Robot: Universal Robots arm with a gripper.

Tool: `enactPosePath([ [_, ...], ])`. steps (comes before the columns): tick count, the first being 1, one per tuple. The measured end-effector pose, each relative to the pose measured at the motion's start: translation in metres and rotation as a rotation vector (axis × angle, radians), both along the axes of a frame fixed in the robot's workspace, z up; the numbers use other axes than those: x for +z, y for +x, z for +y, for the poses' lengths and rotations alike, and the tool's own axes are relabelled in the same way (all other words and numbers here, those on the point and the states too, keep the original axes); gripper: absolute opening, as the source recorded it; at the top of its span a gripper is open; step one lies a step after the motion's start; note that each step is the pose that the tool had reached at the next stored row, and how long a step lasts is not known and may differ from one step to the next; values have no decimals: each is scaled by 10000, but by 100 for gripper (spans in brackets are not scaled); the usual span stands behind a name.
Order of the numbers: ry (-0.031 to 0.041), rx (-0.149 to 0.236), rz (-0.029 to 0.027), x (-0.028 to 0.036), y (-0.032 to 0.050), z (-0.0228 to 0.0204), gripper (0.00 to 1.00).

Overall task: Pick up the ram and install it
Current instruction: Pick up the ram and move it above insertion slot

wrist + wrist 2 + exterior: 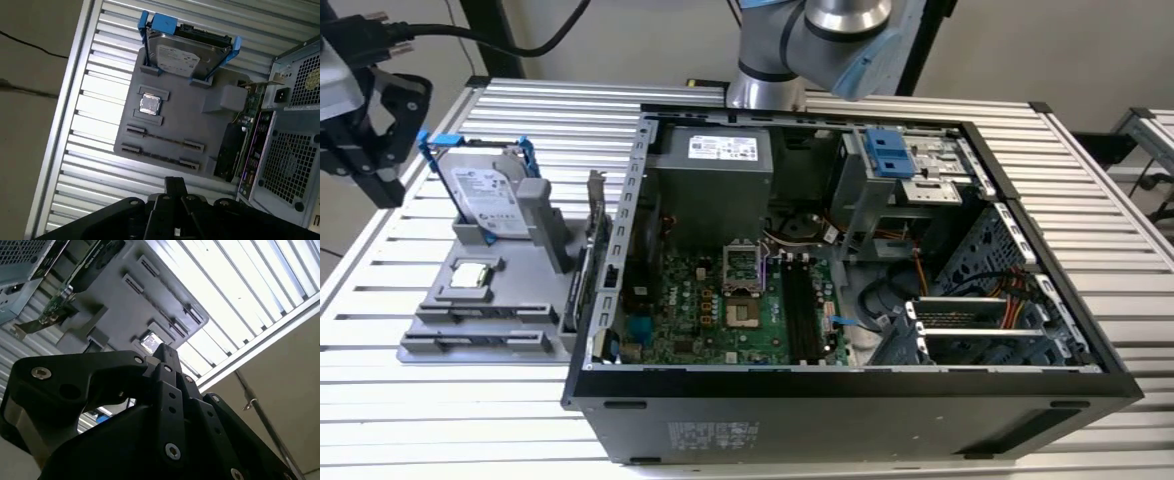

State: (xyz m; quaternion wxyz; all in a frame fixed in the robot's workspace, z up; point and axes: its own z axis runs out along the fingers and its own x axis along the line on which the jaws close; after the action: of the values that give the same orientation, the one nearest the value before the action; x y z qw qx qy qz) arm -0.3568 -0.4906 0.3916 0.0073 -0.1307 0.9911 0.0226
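a: looking for the ram (164, 139)
b: found on the grey tray (190, 122). thin and dark, standing on its long edge between small clips, at the end of the tray farthest from the hard drive (186, 52). untouched, not yet picked up
a: anything else on that tray?
b: plenty. hard drive upright in a blue-tabbed bracket at one end of the tray. small square silver processor chip (149, 104) flat in a recess near the middle of the tray, between the drive and the ram. circuit card (229, 152) on edge along the side of the tray that faces the computer case (854, 420)
a: and the case itself?
b: open, just beside the tray, on the exterior view's right of it. green motherboard (707, 300) inside, with long black slots (801, 310) on the part of the board farther from the tray. tray and case both resting on a slatted metal table (547, 100)
a: whereabouts of the gripper (380, 180)?
b: well apart from the tray, up off the table, toward the exterior view's left of the tray and about level with its hard-drive end. no contact with the tray or the ram
a: state of the fingers (167, 365)?
b: closed tip to tip in both wrist views, narrow, gripping nothing
a: so, the job as it stands?
b: ram on the tray, apart from the case, gripper bare
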Motion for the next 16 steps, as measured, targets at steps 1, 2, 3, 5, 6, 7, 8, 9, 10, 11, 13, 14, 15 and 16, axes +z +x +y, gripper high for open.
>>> enactPosePath([
  [1,-5,140,0,0,0,0,0],
  [2,-11,286,0,0,0,0,0],
  [3,-17,442,0,0,0,0,0],
  [5,-27,747,0,0,-1,0,0],
  [6,-31,911,0,0,-1,1,0],
  [7,-34,1081,0,0,-1,1,0],
  [8,-37,1253,-1,0,-1,1,0],
  [9,-41,1422,-1,0,-1,1,0],
  [10,-45,1584,0,0,-2,1,0],
  [11,-48,1753,-1,0,-1,1,0],
  [13,-55,2096,-1,0,-2,1,0],
  [14,-59,2282,-1,0,-2,1,0],
  [15,-62,2455,-2,0,-2,1,0],
  [16,-65,2621,-2,0,-2,1,0],
])
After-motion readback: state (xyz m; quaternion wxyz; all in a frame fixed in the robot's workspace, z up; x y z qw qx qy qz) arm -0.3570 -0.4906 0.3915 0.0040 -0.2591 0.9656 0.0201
